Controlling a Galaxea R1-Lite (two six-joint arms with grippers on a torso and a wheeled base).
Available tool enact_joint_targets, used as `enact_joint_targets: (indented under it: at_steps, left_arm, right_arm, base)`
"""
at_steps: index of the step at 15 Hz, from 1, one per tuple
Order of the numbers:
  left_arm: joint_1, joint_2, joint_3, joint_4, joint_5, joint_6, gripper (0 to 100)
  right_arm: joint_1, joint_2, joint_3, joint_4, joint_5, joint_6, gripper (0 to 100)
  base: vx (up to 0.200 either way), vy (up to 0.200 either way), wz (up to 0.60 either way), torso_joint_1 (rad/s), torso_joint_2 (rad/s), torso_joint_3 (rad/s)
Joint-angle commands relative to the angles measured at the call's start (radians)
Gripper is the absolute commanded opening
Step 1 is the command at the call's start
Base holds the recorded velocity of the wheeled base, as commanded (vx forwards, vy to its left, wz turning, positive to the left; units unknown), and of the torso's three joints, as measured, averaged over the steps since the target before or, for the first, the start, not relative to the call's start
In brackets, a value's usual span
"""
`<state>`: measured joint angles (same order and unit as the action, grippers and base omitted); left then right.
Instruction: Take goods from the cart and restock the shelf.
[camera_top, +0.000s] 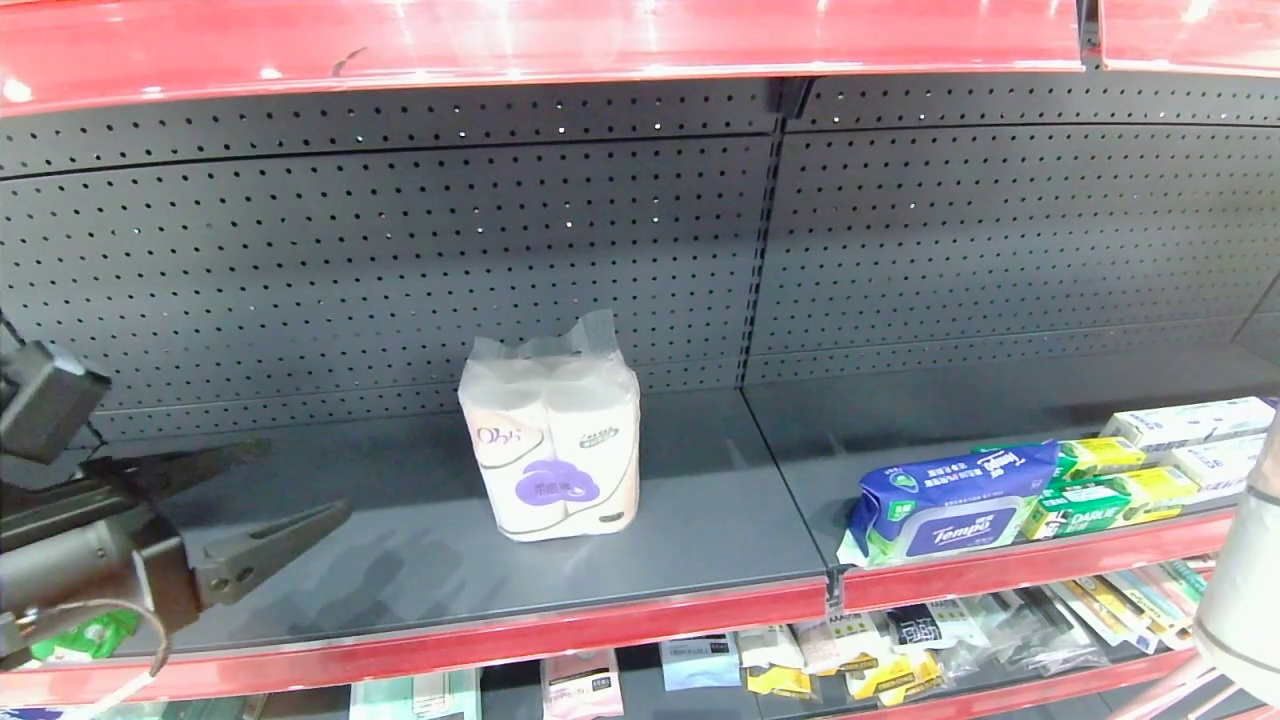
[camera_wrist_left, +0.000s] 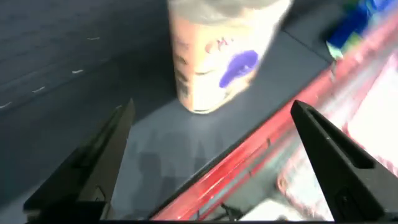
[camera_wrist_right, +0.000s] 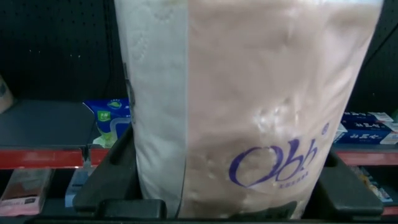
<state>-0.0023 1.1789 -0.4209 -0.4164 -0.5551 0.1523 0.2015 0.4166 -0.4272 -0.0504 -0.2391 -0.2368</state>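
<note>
Shelf (camera_top: 700, 520): grey deck, red front edge, pegboard back.
Shelf pack (camera_top: 548, 450): toilet rolls, stood upright mid-deck; purple cloud label, print too small to read.
Held pack (camera_wrist_right: 249, 106): same kind, purple script, clamped by right gripper (camera_wrist_right: 227, 193).
Left gripper (camera_top: 305, 480): fingers spread, over the deck, left of the shelf pack.
Wipes pack (camera_top: 940, 505): blue, at the front edge.

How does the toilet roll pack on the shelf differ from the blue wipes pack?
The toilet roll pack stands upright; the wipes pack stands on its long edge. The toilet roll pack is white with purple print; the wipes pack is blue. The toilet roll pack stands alone; the wipes pack sits at the front edge beside green boxes. Both rest on the same shelf.
</note>
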Motion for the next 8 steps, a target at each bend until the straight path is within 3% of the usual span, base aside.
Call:
enact_joint_targets:
  at_steps: [1, 3, 5, 8]
  left_arm:
    - [0.008, 0.231, -0.038, -0.035, -0.066, 0.085, 100]
    - [0.042, 0.358, -0.133, -0.041, -0.137, 0.159, 100]
    - [0.078, 0.47, -0.233, -0.038, -0.206, 0.268, 100]
    - [0.076, 0.561, -0.289, -0.042, -0.345, 0.285, 100]
  right_arm:
    - [-0.004, 0.004, -0.005, 0.0, -0.002, -0.001, 0]
    - [-0.016, 0.004, 0.002, 0.0, -0.002, -0.001, 0]
    - [-0.019, 0.008, 0.007, 0.0, 0.0, -0.001, 0]
    - [-0.034, 0.005, 0.008, 0.0, -0.008, -0.001, 0]
  base:
    - [0.0, 0.0, 0.0, 0.0, 0.0, 0.0]
    - [0.0, 0.0, 0.0, 0.0, 0.0, 0.0]
    - [0.0, 0.0, 0.0, 0.0, 0.0, 0.0]
    - [0.0, 0.0, 0.0, 0.0, 0.0, 0.0]
